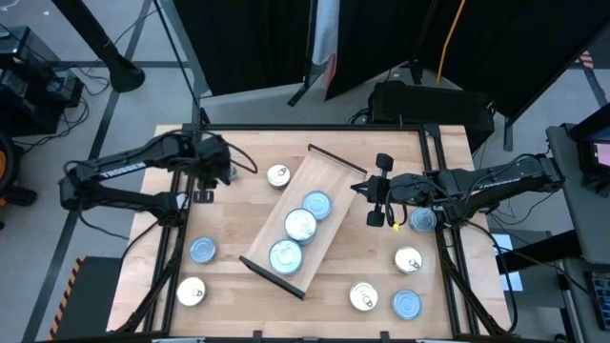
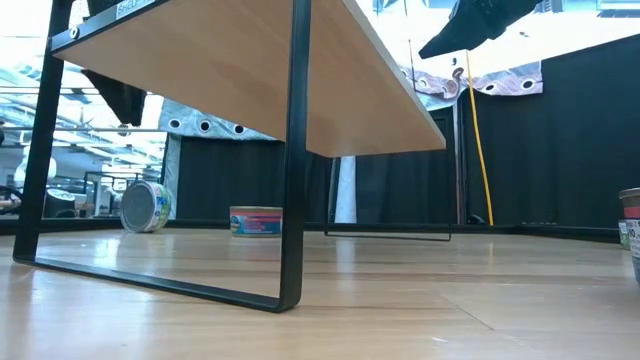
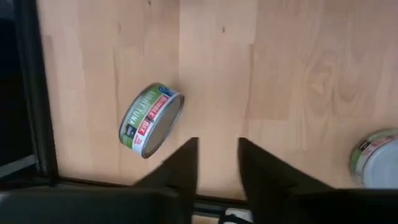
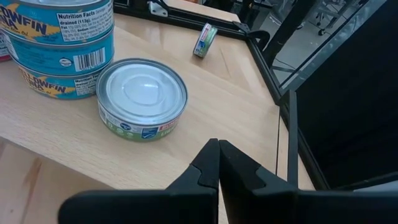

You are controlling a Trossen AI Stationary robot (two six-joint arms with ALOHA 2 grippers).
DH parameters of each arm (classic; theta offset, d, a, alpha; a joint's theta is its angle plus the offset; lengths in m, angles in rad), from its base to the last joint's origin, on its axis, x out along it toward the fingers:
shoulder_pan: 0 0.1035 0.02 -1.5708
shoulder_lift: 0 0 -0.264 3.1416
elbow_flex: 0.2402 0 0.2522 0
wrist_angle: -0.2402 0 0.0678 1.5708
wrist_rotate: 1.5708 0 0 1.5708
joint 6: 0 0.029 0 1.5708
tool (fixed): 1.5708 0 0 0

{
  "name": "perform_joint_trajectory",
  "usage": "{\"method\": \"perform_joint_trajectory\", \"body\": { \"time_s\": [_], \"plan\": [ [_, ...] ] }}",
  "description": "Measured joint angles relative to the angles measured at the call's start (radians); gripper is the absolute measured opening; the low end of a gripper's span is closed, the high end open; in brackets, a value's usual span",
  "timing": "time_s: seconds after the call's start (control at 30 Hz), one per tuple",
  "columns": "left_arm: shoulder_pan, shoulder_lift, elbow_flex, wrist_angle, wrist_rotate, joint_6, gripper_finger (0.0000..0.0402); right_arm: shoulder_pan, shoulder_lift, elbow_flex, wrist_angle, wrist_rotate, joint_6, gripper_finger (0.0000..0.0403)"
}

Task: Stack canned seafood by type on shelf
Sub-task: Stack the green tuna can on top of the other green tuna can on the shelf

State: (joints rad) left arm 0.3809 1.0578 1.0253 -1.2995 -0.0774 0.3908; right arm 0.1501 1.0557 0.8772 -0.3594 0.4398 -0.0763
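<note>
Two blue-topped tin stacks [image 1: 300, 226] and a single tin sit in a row along the middle of the shelf [image 1: 329, 176], a long light wooden board with a dark rail at each short end, lying slantwise on the butcher-block tabletop [image 1: 248, 162]. Left of the shelf, a silver-topped tin [image 1: 278, 175] rests on the tabletop just beside the board. Past the shelf's near rail, two loose tins lie on the left arm's side, one blue [image 1: 201, 250] and one pale [image 1: 191, 292]. Four more lie on the right arm's side: blue [image 1: 422, 220], pale [image 1: 408, 259], pale [image 1: 362, 296] and blue [image 1: 407, 304]. Away from the shelf, toward the table's far left corner, the left gripper [image 3: 217, 168] hovers with fingers parted and empty, near a green-labelled tin [image 3: 151, 119] tipped on its edge. The right gripper [image 4: 219, 165], fingers pressed together and empty, hangs beside the shelf.
</note>
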Motion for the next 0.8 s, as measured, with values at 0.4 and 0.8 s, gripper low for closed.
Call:
{"method": "perform_joint_trajectory", "body": {
  "time_s": [0.4,0.8],
  "plan": [
    [0.03,0.208,-0.003,0.107,-0.119,0.273,0.0262,0.0,0.0,0.0,-0.026,-0.014,0.001,0.0],
    [0.191,0.321,-0.003,0.114,-0.131,0.442,0.0264,0.0,0.0,0.0,-0.028,-0.08,0.002,0.0]
  ]
}}
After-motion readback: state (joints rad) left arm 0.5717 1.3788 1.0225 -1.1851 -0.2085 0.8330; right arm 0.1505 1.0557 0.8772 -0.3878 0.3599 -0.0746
